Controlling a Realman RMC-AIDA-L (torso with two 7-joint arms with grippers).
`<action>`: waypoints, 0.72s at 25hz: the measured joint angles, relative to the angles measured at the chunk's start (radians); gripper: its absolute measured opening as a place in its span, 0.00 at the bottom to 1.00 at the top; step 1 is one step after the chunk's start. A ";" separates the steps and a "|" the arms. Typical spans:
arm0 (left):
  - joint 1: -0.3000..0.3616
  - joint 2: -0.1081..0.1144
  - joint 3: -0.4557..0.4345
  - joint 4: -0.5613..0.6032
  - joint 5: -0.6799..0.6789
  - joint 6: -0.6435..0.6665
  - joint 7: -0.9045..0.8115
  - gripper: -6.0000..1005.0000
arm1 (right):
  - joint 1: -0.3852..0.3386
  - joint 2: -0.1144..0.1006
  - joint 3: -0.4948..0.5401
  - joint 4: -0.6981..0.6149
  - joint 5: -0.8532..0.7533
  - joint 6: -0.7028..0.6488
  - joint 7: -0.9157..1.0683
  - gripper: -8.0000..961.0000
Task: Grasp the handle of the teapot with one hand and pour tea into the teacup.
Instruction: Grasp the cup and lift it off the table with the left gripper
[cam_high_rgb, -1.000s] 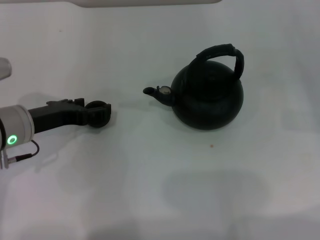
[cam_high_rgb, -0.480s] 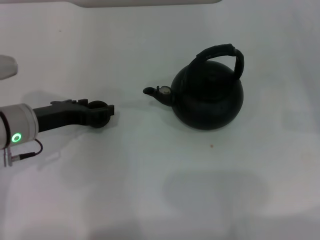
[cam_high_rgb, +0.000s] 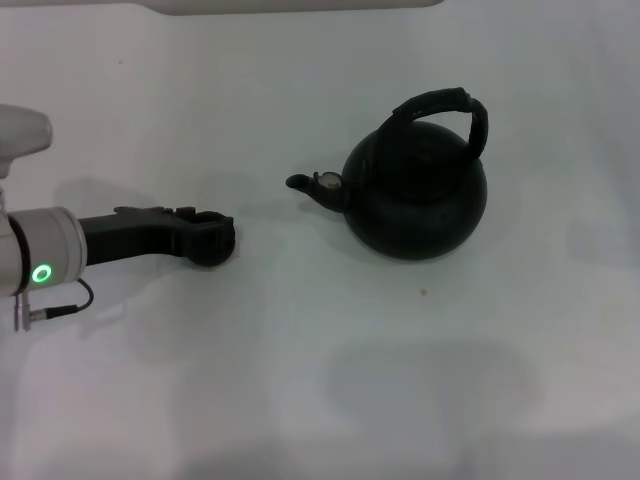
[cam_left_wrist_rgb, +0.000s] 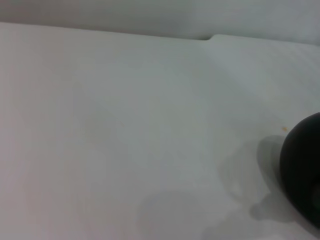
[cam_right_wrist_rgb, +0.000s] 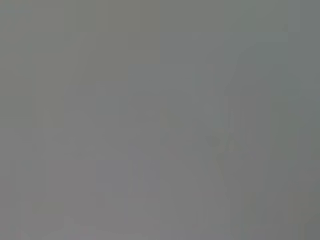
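Head view. Left gripper (cam_high_rgb: 212, 240) reaching in from the left edge on a black wrist behind a grey cuff with a green ring light (cam_high_rgb: 41, 274); lying low over the white desk (cam_high_rgb: 300, 380), tip directed toward the teapot (cam_high_rgb: 415, 195) yet well apart from it. Dark rounded shape at the gripper tip, merged with the black fingers; cannot tell whether this is the teacup (cam_high_rgb: 205, 243) or part of the gripper, nor whether the fingers are spread or pressed together. Teapot upright on the desk right of centre: large, round, black, with a short spout (cam_high_rgb: 305, 184) facing the left gripper and a small silvery spot (cam_high_rgb: 329, 181) at the spout's base. Handle (cam_high_rgb: 450, 108) arched over the top of the pot, thick, black, ribbed; nothing touching it. Small brownish speck (cam_high_rgb: 423, 292) on the desk just in front of the pot.

Left wrist view. Mostly bare white desk, with its far edge against a grey background. Curved black edge of the teapot (cam_left_wrist_rgb: 302, 170) at one side of the frame, with a soft shadow beside it. No fingers of the left gripper in sight here.

Right wrist view. Uniform grey field only; nothing recognisable, and the right gripper not seen in any view.
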 joint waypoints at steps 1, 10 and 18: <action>0.000 0.000 0.000 0.000 0.000 0.000 0.000 0.74 | 0.000 0.000 0.000 0.000 0.000 0.000 0.000 0.89; -0.005 0.000 -0.015 0.004 0.000 0.002 0.002 0.39 | 0.005 -0.003 0.001 0.000 0.007 0.007 -0.012 0.89; -0.008 0.000 -0.040 0.017 -0.002 0.010 0.021 0.31 | 0.007 -0.008 0.002 0.000 0.008 0.019 -0.013 0.89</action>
